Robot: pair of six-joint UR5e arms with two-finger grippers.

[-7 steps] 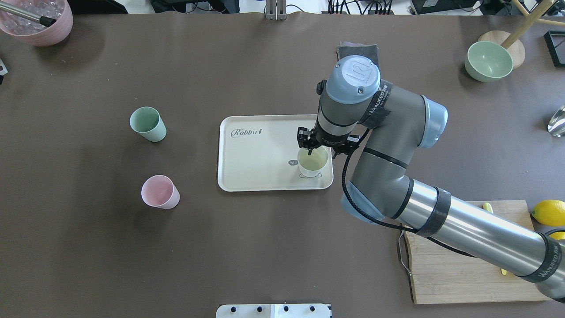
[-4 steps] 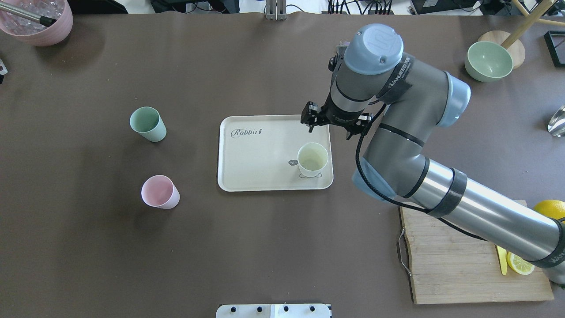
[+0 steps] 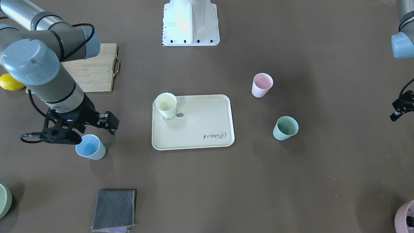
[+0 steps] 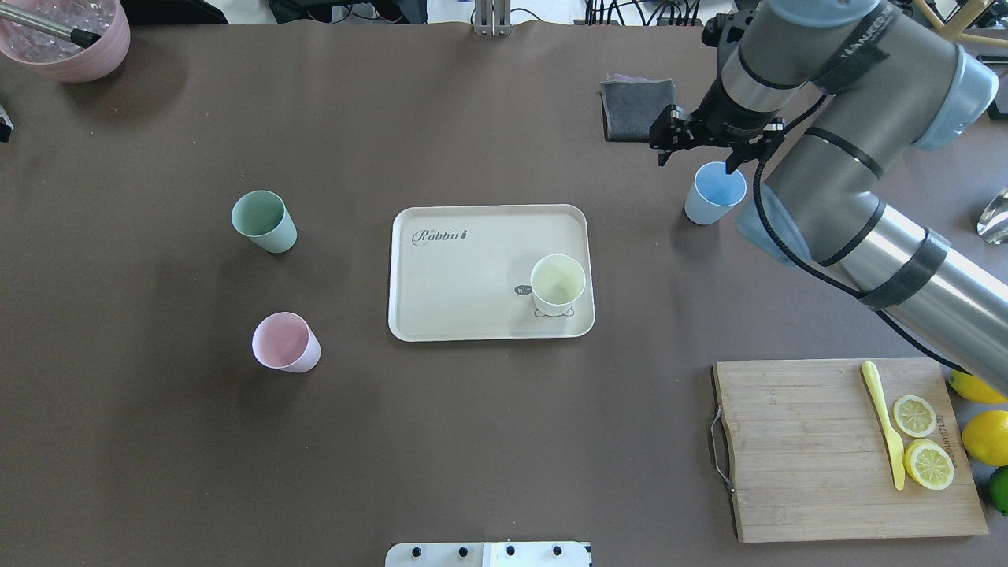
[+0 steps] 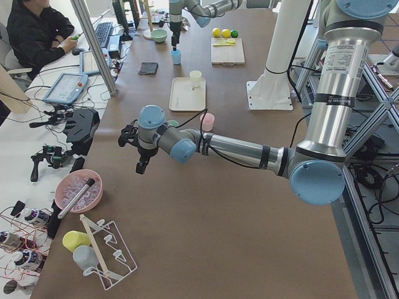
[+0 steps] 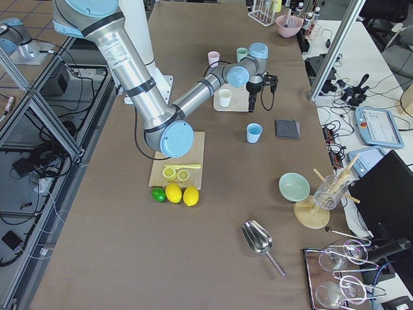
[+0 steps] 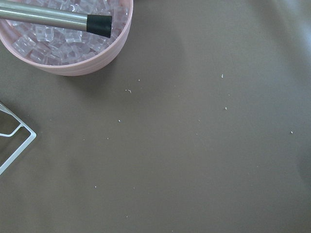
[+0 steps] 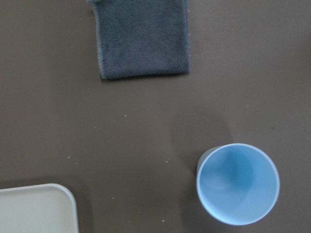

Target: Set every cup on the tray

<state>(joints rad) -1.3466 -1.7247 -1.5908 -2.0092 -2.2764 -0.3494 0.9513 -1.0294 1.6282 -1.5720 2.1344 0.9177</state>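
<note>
Since a second ago our right gripper (image 4: 697, 152) has left the yellow cup (image 4: 558, 285) standing on the tray (image 4: 457, 272) and swung out to hover by the blue cup (image 4: 714, 193) | blue cup, green cup (image 4: 264, 221) and pink cup (image 4: 285, 342) wait on the table (image 4: 472, 441), off the tray | we hold jaws wide and empty, likely to straddle the blue rim | left gripper (image 3: 400, 108) parked aside, wide open

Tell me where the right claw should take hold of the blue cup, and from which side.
Grip the blue cup by its rim from straight above, one finger inside the mouth, one outside. It stands upright on the table, mouth open upward, and its tapered wall would probably let a side pinch slip. The right claw hangs close by, empty.
</note>
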